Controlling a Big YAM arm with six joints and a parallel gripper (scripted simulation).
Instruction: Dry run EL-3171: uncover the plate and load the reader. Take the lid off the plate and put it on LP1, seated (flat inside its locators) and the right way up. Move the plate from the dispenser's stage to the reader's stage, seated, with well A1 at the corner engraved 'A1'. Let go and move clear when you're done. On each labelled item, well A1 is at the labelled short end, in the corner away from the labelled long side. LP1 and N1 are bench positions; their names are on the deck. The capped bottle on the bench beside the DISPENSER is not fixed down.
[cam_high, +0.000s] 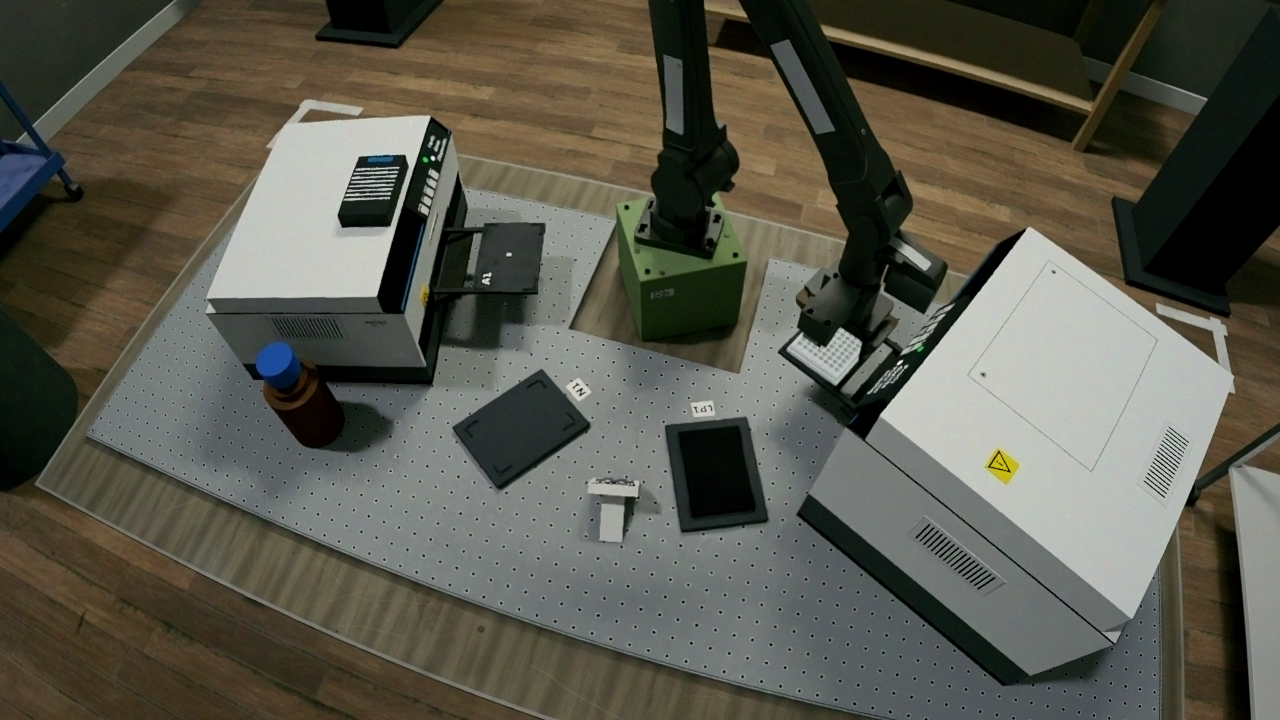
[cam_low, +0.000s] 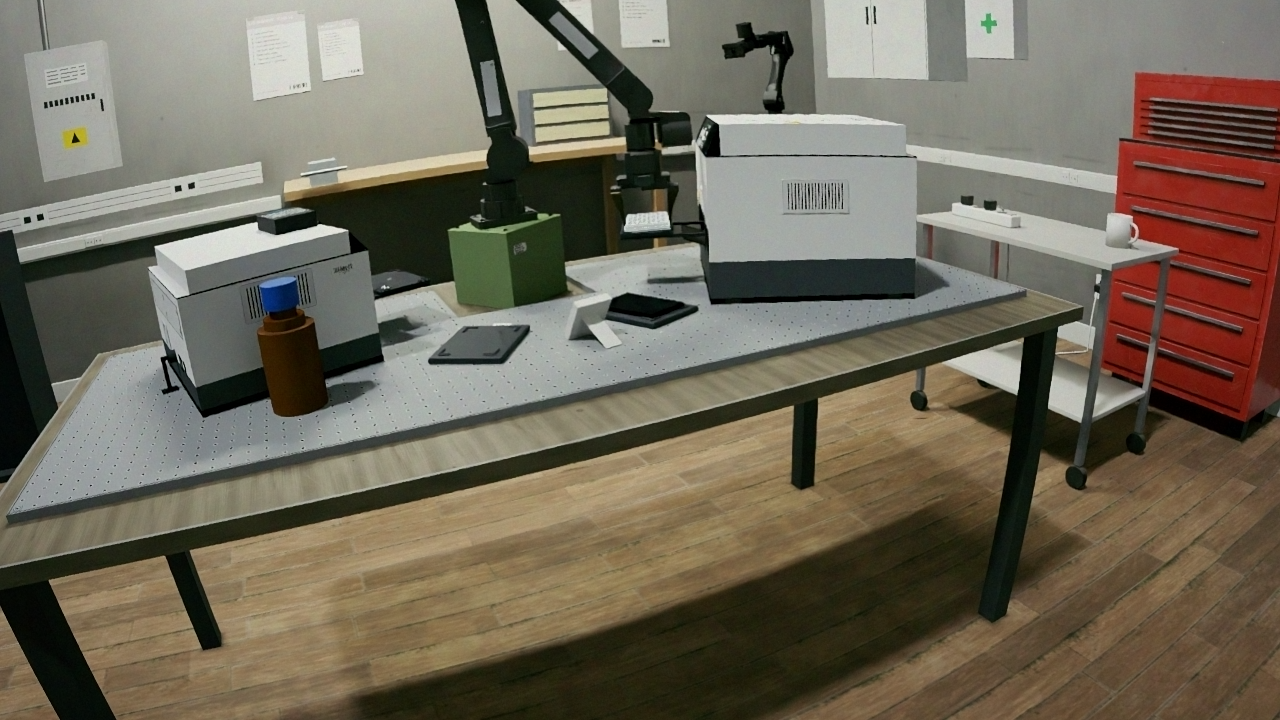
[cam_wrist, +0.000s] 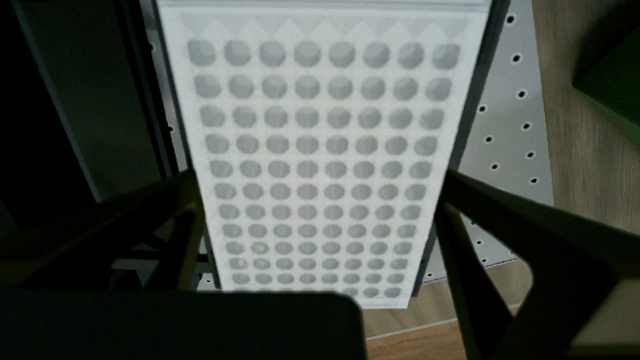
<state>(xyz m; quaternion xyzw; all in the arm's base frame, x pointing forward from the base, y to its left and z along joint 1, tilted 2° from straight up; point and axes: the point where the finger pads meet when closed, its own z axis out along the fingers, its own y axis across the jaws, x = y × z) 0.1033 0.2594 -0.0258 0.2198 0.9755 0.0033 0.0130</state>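
Note:
The white well plate (cam_high: 827, 356) (cam_low: 647, 221) (cam_wrist: 320, 165) is uncovered and lies on the dark stage (cam_high: 814, 379) (cam_wrist: 473, 95) of the right-hand machine, the reader. My gripper (cam_low: 648, 213) (cam_wrist: 319, 180) is shut on the plate, one finger flush against each long side. Contact is hard to see exactly. The dark lid (cam_high: 716, 470) (cam_low: 656, 305) lies flat on the LP1 holder (cam_high: 759, 510); its fit in the locators is too small to judge. The dispenser's stage (cam_high: 512, 255), engraved A1, is bare. The plate's own A1 mark cannot be read.
The capped brown bottle (cam_high: 304, 407) (cam_low: 292, 367) stands upright beside the dispenser (cam_high: 313, 214). The N1 holder (cam_high: 521, 428) and a small white stand (cam_high: 612, 514) (cam_low: 588, 317) are mid-bench. The reader (cam_high: 1056, 358) is close beside the gripper; the green arm base (cam_high: 684, 295) is to its left.

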